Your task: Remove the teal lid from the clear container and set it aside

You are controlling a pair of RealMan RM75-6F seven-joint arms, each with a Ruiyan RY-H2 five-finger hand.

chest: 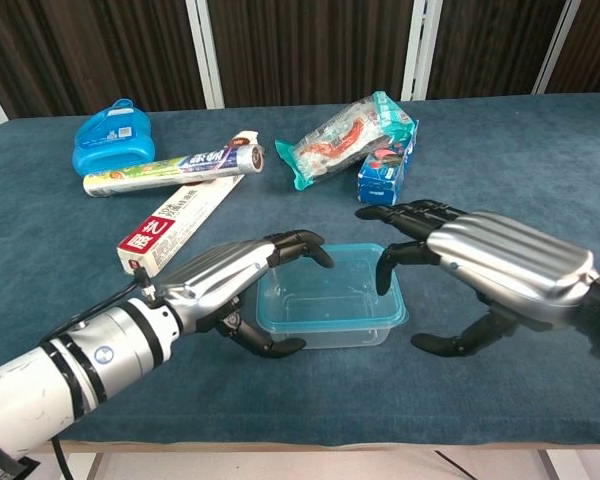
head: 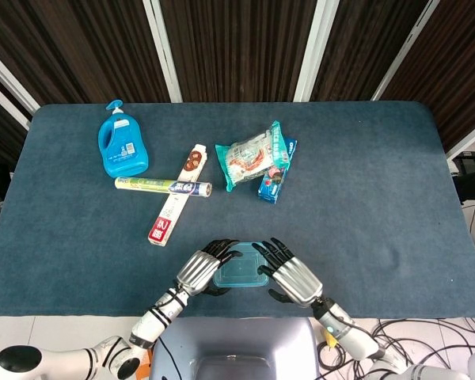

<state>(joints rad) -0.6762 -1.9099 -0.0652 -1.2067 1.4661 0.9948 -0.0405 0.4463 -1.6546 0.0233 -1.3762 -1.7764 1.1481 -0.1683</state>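
Note:
The clear container (chest: pixel 325 332) with its teal lid (chest: pixel 330 290) sits near the table's front edge, also visible in the head view as the lid (head: pixel 239 271). My left hand (chest: pixel 230 280) grips the container's left end, with its fingers curled over the far-left corner and its thumb against the near side. My right hand (chest: pixel 495 262) is at the container's right end with fingers spread. Its fingertips hover over the lid's right edge and its thumb stays clear of the near side. In the head view the left hand (head: pixel 198 269) and right hand (head: pixel 294 277) flank the container.
Further back lie a red-and-white box (head: pixel 176 196), a wrap roll (head: pixel 163 187), a blue bottle (head: pixel 124 147), a snack bag (head: pixel 249 156) and a small blue box (head: pixel 275 178). The table's front edge (head: pixel 364 313) runs just in front of both hands.

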